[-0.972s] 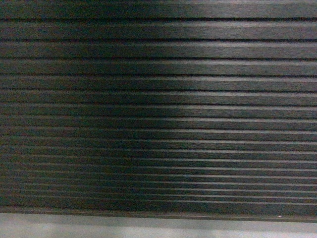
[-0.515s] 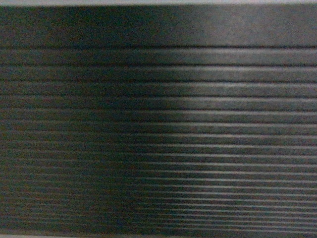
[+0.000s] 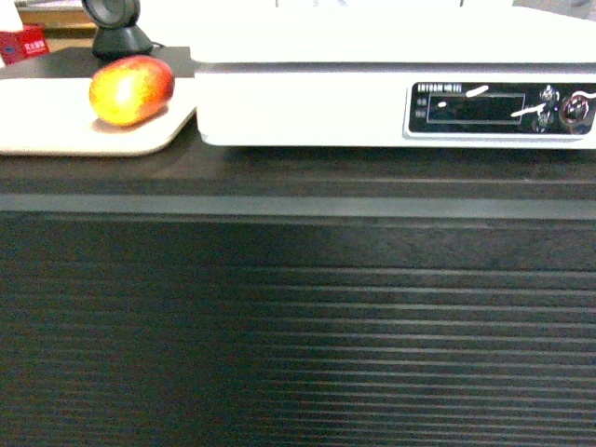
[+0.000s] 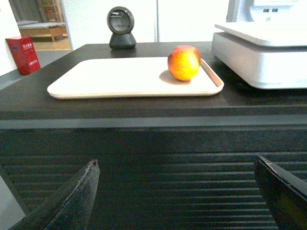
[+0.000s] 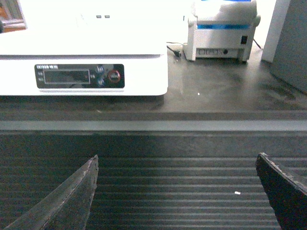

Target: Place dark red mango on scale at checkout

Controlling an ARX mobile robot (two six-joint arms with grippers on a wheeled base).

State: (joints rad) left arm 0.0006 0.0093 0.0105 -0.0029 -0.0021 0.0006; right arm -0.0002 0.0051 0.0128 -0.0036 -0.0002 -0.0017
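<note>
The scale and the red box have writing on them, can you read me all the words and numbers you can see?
Scale, dark panel: small white lettering above the display, too blurred to read.
Display on that panel: no digits can be made out.
Red box, upper front: a pale label, too small to read.
White printer: no readable text.
Tray, mango and round black scanner: no writing.

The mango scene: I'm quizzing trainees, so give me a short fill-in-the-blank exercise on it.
1. The dark red mango lies on the beige ____.
2. The scale sits to the mango's ____ in the head view.
3. Both the left pincer and right pincer are ____.
4. The checkout front is horizontally ____.

Missing words: tray; right; open; ribbed
</note>
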